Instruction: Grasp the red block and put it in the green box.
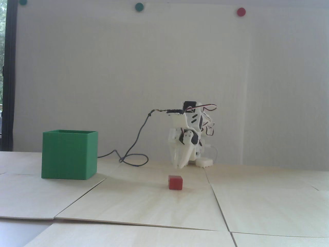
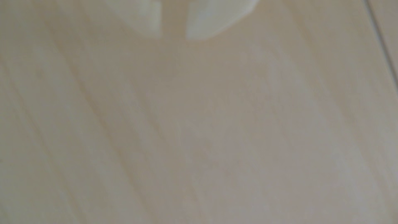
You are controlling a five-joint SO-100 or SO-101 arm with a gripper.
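Just in front of the pincer (image 1: 180, 166), the red block (image 1: 175, 182) is sitting free on the pale wooden table (image 1: 154, 205); nothing is standing between them; the fingertips are pointing down, narrowly parted and holding nothing; off to the pincer's left in the fixed view, the green box (image 1: 69, 154) is resting well apart; a dark cable (image 1: 136, 144) is looping between box and arm.

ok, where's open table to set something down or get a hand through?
Fixed view: bare wood between the green box and the red block, everything right of the block, and the near foreground. Crowded behind the block: the gripper hangs there, and the cable loops beside the box.
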